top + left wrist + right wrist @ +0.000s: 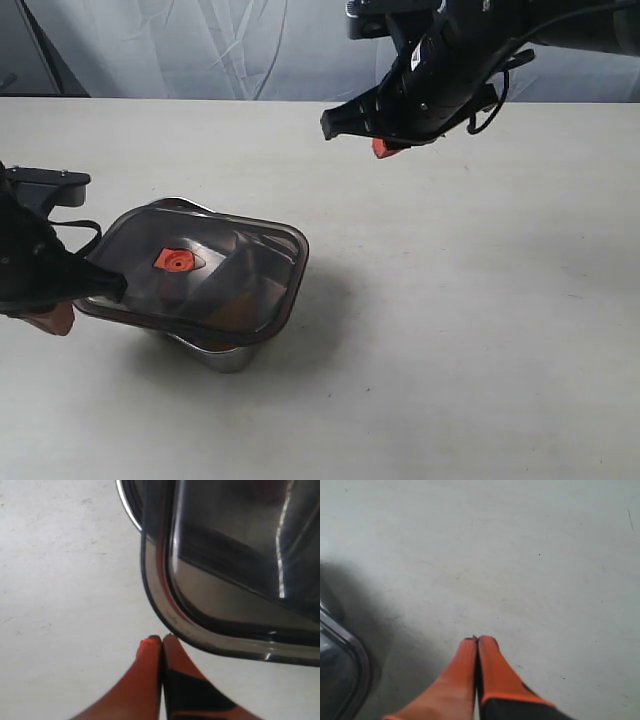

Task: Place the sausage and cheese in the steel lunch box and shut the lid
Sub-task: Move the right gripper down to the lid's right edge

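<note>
- Exterior view: the dark smoky translucent rounded-rectangle lid (235, 270) is lying on top of the shiny stainless-steel rectangular lunch box (218, 357), with its small orange valve (175, 261) facing up.
- The lid is looking slightly skewed on the box. Steel wall is showing below its near edge, and a sliver of steel rim is showing past its far corner.
- What is under the lid is too dark to tell.
- The box is standing on the plain white table (480, 330), left of the middle.
- The left gripper (52, 320), with black body and orange fingers, is sitting low at the lid's left edge. The right gripper (384, 148) is hanging above the table's far side, well apart from the box.
- Left wrist view: the left gripper (161, 641) is showing both orange fingers pressed together with nothing between them. The tips are resting just beside the rounded corner of the lid (225, 605) (actual contact cannot be judged).
- A curved strip of the lunch box rim (129, 511) is peeking out past the lid's edge, with bare table (60, 580) beside it.
- Right wrist view: the right gripper (478, 641) is also showing its fingers together and holding nothing, over bare table (520, 555).
- One corner of the dark lid is sitting at the picture's edge, apart from the fingertips.
</note>
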### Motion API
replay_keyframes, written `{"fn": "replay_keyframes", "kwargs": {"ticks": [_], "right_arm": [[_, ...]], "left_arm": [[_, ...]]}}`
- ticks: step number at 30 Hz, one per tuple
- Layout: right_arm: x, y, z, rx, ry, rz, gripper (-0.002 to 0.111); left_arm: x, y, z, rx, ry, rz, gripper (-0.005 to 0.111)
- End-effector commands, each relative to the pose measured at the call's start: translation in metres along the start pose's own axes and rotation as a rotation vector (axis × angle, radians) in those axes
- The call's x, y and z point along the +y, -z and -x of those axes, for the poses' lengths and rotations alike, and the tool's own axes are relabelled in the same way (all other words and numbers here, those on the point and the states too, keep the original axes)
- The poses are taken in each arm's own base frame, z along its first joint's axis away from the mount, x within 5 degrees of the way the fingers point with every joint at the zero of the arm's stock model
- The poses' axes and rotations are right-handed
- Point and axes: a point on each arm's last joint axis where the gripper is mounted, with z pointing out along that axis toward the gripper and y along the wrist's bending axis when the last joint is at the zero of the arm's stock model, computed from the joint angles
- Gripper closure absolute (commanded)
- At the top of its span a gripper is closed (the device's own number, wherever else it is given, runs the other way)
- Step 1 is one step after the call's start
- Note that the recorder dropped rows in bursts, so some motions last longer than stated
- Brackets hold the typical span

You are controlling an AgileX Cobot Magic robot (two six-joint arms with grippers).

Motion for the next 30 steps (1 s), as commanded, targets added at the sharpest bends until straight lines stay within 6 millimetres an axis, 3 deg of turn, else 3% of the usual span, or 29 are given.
{"fn": "replay_keyframes", "kwargs": {"ticks": [1,15,25,30], "right_arm": [[0.000,0.004,0.008,-0.031,0.004,0.002,0.108],[0.000,0.004,0.010,-0.039,0.004,0.003,0.108],[-0.011,-0.065,-0.008,0.124,-0.008,-0.019,0.109],[-0.005,-0.076,-0.012,0.141,-0.022,0.048,0.109]], "left_arm": [[-0.001,-0.001,0.003,-0.032,-0.001,-0.006,0.107],[0.000,-0.001,0.008,-0.092,-0.008,0.005,0.107],[0.001,0.001,0.011,-0.122,-0.007,0.014,0.107],[0.001,0.001,0.012,-0.124,-0.010,0.017,0.107]]}}
